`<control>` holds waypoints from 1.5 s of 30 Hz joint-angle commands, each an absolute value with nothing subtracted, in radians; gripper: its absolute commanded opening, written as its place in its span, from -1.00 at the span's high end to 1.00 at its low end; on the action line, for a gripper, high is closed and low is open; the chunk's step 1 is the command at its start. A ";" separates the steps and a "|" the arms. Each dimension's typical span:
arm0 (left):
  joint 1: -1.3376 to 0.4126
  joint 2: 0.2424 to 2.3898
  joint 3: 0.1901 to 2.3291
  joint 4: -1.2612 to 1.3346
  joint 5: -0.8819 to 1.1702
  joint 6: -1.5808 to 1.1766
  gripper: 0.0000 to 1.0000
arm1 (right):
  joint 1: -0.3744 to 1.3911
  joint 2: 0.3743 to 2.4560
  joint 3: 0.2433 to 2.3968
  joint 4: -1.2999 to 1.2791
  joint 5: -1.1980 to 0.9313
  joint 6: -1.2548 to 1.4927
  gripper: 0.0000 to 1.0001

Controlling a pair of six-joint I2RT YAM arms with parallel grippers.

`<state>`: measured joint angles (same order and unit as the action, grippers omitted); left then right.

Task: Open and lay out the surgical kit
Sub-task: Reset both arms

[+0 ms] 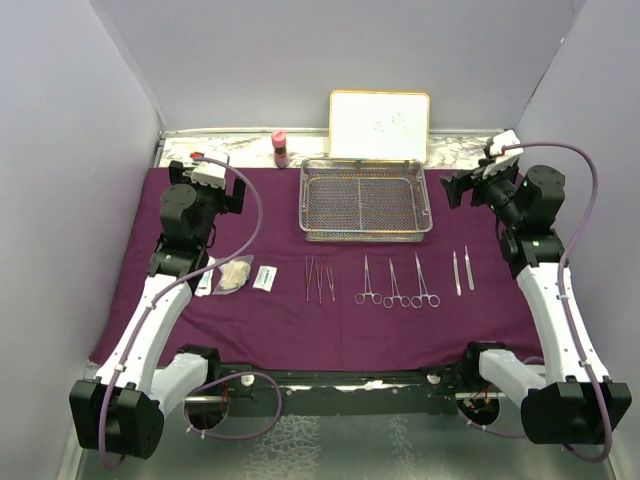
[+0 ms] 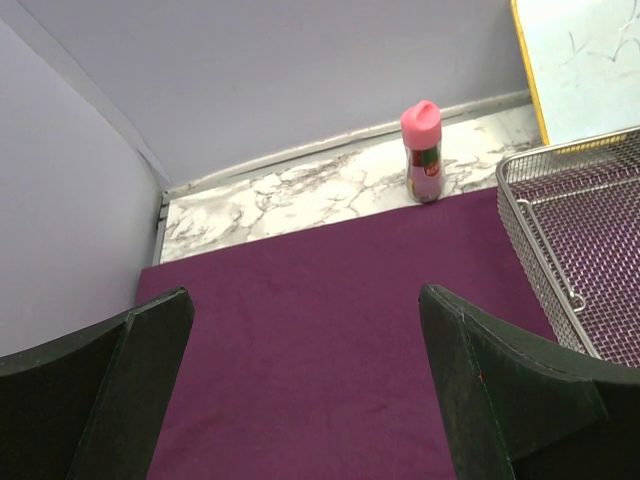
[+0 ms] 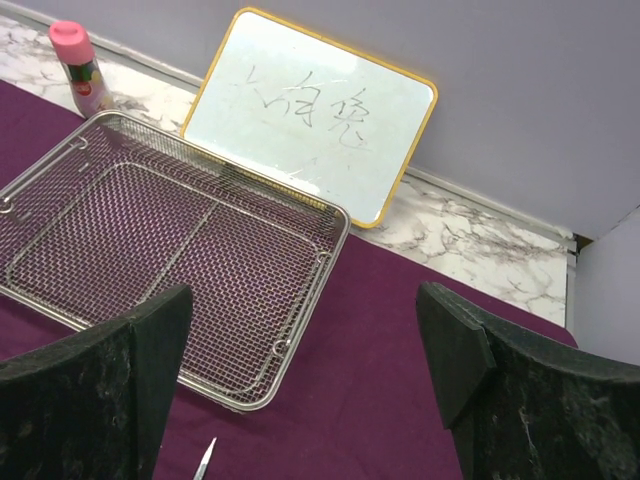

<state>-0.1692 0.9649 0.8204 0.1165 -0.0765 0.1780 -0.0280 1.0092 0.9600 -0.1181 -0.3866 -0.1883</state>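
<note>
The purple cloth wrap [image 1: 300,330] lies spread flat over the table. On it at the back stands the empty wire-mesh tray [image 1: 365,236]. In a row nearer the front lie two white packets [image 1: 265,278], gauze [image 1: 232,276], slim forceps [image 1: 318,278], three ring-handled clamps [image 1: 397,283] and two scalpels [image 1: 462,270]. My left gripper [image 1: 238,194] hangs open over bare cloth [image 2: 300,280] left of the tray [image 2: 530,250]. My right gripper [image 1: 458,187] hangs open over the cloth [image 3: 400,380] by the tray's right end [image 3: 330,255]. An instrument tip [image 3: 205,460] shows below it.
A pink-capped bottle [image 1: 280,148] stands on the marble strip behind the cloth, left of the tray. A yellow-framed whiteboard [image 1: 379,125] leans on the back wall behind the tray. Grey walls close in the left, right and back sides.
</note>
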 commanded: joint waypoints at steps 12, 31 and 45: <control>-0.155 0.908 0.854 0.077 -0.126 0.152 -0.98 | -0.070 0.955 0.952 -0.113 -0.405 -0.187 -0.88; -0.143 0.881 0.851 0.017 -0.110 0.137 -0.98 | -0.087 0.963 0.956 -0.126 -0.431 -0.190 -0.88; -0.138 0.881 0.840 0.017 -0.095 0.139 -0.98 | -0.087 0.969 0.952 -0.124 -0.429 -0.198 -0.89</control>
